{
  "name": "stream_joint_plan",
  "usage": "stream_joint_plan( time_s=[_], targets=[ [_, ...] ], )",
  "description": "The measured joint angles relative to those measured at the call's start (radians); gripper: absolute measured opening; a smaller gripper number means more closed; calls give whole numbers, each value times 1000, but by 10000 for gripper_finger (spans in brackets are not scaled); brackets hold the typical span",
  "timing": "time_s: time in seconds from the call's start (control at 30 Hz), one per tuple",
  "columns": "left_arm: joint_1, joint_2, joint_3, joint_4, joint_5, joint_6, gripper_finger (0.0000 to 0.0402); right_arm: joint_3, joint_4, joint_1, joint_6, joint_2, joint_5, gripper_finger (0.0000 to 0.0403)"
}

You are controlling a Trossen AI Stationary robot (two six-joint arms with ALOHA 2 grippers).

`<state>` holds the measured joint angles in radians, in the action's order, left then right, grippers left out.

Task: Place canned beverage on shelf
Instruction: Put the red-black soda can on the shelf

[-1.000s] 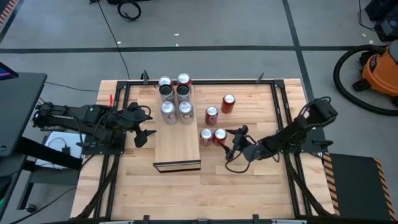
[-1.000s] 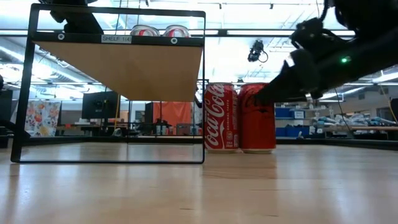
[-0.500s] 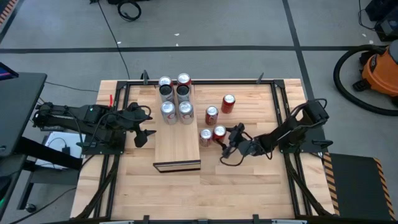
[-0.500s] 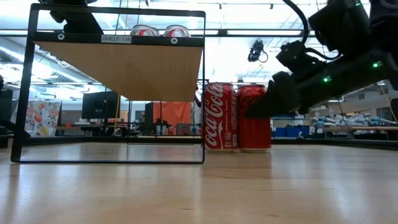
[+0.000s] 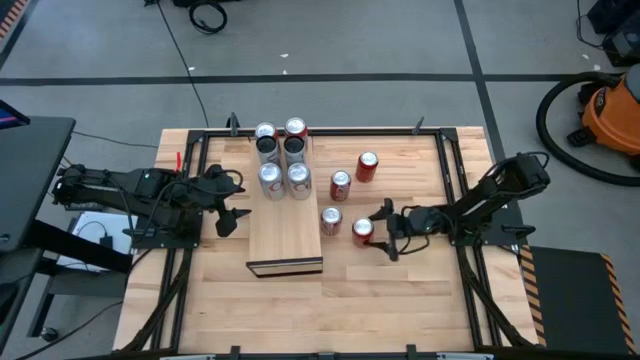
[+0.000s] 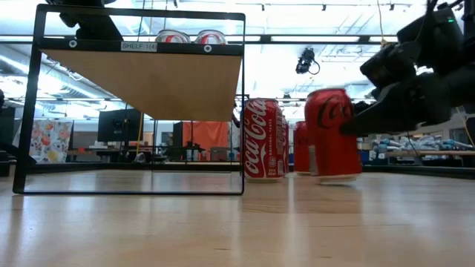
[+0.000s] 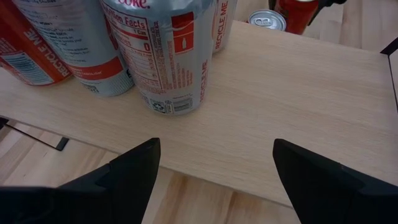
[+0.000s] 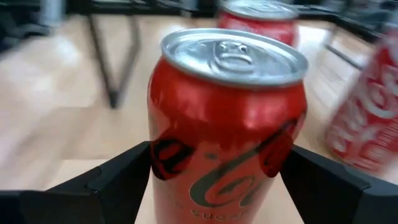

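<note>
Tabletop-level, red can [image 6: 332,133] leans slightly in right gripper [image 5: 384,229] jaws.

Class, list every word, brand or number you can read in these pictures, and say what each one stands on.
"SHELF 1(4)": small label on the shelf front edge; the digits are hard to make out.
"Coca-Cola": red can beside the shelf.
"Nutrition Facts", "0", "RECYCLE ME": silver can on the shelf.
Script on the can between the right gripper fingers: too blurred to read in full.
</note>
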<state>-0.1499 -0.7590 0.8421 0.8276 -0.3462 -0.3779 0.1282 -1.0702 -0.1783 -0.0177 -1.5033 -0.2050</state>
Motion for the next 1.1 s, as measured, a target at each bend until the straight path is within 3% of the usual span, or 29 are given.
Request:
stream_joint_plan(
  time_s=[0.2, 0.63, 0.77, 1.0, 1.1],
  targets=[
    [0, 0, 0, -1, 0, 0, 322, 3, -6, 18, 55, -14, 95, 347],
    [0, 0, 0, 0, 0, 2, 322, 45, 130, 15, 88, -45, 37, 372],
    [0, 0, 0, -1, 0, 3, 322, 44, 185, 2, 126, -45, -102, 375],
    [0, 0, 0, -1, 0, 3, 322, 44, 274, -9, 154, -45, -446, 367],
    [0, 0, 0, 0, 0, -1, 322, 44, 272, -12, 73, -36, -454, 366]
  ],
)
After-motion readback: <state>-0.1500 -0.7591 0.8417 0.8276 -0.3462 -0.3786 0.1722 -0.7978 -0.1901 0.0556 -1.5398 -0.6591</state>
